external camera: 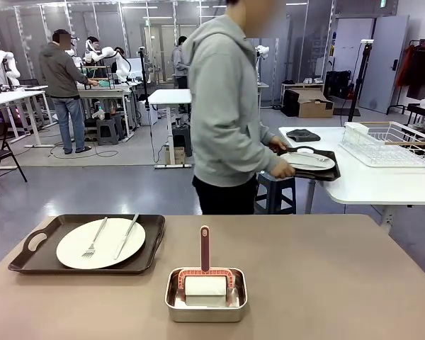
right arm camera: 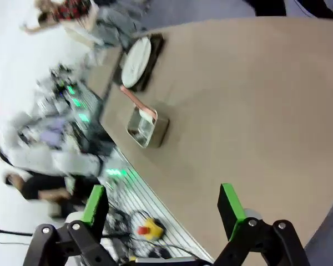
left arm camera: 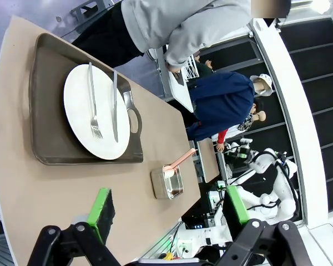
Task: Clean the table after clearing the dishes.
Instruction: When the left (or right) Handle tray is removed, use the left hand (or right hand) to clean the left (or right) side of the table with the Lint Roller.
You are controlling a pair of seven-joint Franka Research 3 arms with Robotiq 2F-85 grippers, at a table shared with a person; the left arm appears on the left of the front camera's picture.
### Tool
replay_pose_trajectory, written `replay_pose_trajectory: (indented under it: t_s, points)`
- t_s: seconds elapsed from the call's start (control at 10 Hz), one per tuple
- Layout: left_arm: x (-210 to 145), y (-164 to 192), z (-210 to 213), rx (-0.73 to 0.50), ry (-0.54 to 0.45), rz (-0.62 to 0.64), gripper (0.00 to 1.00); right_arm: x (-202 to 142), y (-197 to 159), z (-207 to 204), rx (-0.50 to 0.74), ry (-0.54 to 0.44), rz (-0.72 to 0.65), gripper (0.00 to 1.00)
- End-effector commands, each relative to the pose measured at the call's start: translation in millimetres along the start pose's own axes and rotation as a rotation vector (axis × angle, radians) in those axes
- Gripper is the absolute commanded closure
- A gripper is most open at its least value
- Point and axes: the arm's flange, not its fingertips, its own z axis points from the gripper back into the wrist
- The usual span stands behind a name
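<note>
At lower left of the front view, one tray [external camera: 28,262] with its plate [external camera: 99,243], fork [external camera: 95,239] and knife [external camera: 127,236] sits on the table [external camera: 326,283]. At right centre a person [external camera: 227,106] holds the other tray [external camera: 327,174] at the white side table [external camera: 382,188]. I judge clearing half done, wiping not begun. A cleaning tool [external camera: 205,248] stands in the steel pan [external camera: 205,308], bottom centre. My left gripper [left arm camera: 169,206] and right gripper [right arm camera: 164,206] both stand apart, empty.

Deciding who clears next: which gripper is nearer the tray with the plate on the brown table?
Left. The left gripper hangs open with the tray close ahead of it. The right gripper, also open, has that tray far off, beyond the steel pan.
</note>
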Motion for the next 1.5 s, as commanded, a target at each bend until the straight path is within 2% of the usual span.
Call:
replay_pose_trajectory:
  t_s: [0.0, 0.3, 0.6, 0.7, 0.8, 1.1, 1.4]
  points:
    - [-1, 0, 2, -0.004, -0.003, -0.005, 0.0, 58, 50, -54, -0.156, 0.234, 0.153, 0.0]
    - [-1, 0, 2, -0.004, -0.003, -0.005, 0.0, 116, 132, -182, -0.259, 0.567, 0.394, 0.0]
    - [-1, 0, 2, -0.004, -0.003, -0.005, 0.0, 123, 174, -321, -0.347, 0.823, 0.61, 0.0]
    - [-1, 0, 2, -0.004, -0.003, -0.005, 0.0, 121, 181, -368, -0.413, 0.906, 0.692, 0.0]
    - [-1, 0, 2, -0.004, -0.003, -0.005, 0.0, 120, 185, -398, -0.411, 0.967, 0.775, 0.0]
    - [-1, 0, 2, -0.004, -0.003, -0.005, 0.0, 107, 190, -446, -0.413, 1.037, 0.827, 0.0]
    - [-1, 0, 2, -0.004, -0.003, -0.005, 0.0, 102, 190, -449, -0.385, 1.038, 0.816, 0.0]
